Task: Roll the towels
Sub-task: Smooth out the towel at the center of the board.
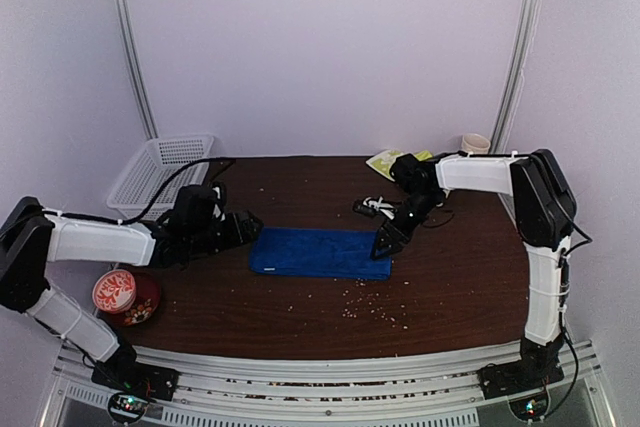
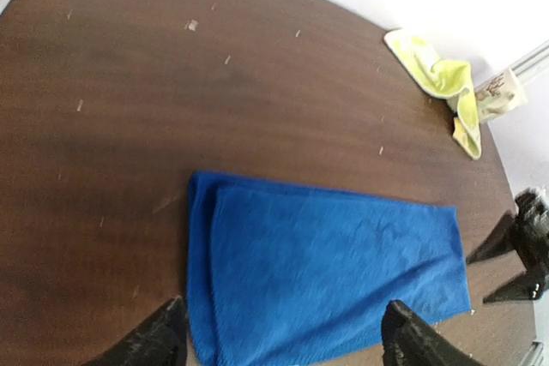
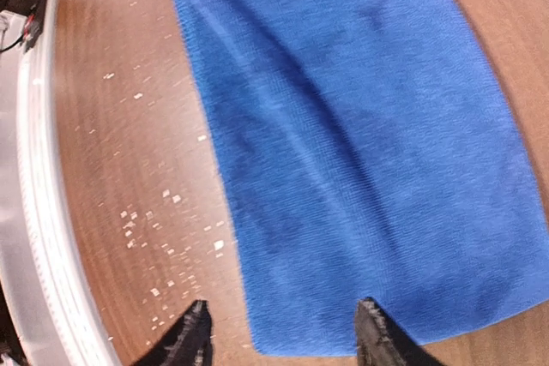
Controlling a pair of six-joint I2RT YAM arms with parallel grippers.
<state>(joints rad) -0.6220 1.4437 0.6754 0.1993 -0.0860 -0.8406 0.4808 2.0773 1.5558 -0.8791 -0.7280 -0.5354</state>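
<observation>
Evidently the blue towel [image 1: 320, 252] lies flat on the worktop [image 1: 300, 322], left claw [image 1: 252, 224] and right claw [image 1: 384, 246] open and empty at its ends; rolling looks unstarted, needing one short edge pinched and turned.

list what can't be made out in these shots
- yellow-green towel: top view, partly behind the right arm.
- blue towel: left wrist view, near corner cut off by bottom edge.
- red tub label: top view, too small.
- small object beside right claw: top view, too small to identify.
</observation>
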